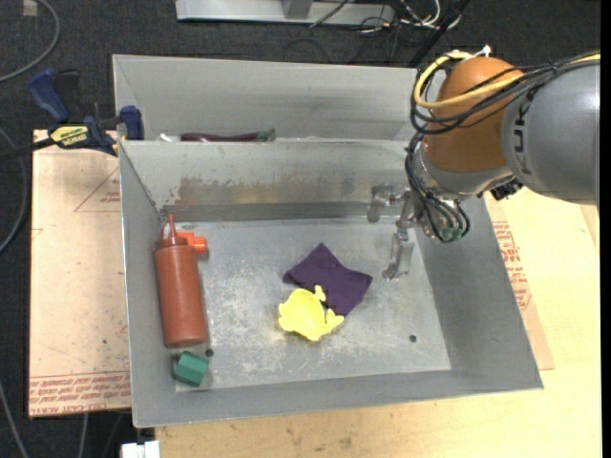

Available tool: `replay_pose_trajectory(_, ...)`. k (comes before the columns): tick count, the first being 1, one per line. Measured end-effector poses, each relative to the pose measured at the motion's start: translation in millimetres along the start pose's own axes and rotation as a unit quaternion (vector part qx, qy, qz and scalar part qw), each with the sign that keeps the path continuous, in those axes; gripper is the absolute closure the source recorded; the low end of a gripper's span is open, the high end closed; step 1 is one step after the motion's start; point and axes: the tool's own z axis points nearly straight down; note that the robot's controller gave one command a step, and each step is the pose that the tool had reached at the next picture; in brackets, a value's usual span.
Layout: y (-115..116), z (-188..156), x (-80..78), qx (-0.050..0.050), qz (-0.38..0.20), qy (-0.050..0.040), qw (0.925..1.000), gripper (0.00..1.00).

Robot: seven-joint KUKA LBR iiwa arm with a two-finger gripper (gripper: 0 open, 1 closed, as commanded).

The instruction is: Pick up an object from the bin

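In the grey bin a red-brown bottle is lying at the left, with a green block below it. Mid-floor, a yellow lump is touching a purple cloth. My gripper is hanging just right of that cloth; I cannot tell how open it is.

Grey metal bin: 1, holding five loose items, one of each kind
- rust-red bottle, lying along the left wall: 1
- orange-red piece, by the bottle's top: 1
- small green block, front left corner, just beside the bottle's base: 1
- purple cloth, mid-floor: 1
- yellow crumpled piece, touching the cloth's front edge: 1
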Motion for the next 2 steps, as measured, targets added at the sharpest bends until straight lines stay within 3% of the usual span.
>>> replay_pose_trajectory(1, 0.2, -4.8, -1.1, 0.000, 0.000, -0.0031, 1.0000, 0.00)
replay_pose_trajectory(2, 37.5, 25.0, 17.2, 0.001, -0.007, -0.0033, 1.0000, 0.00)
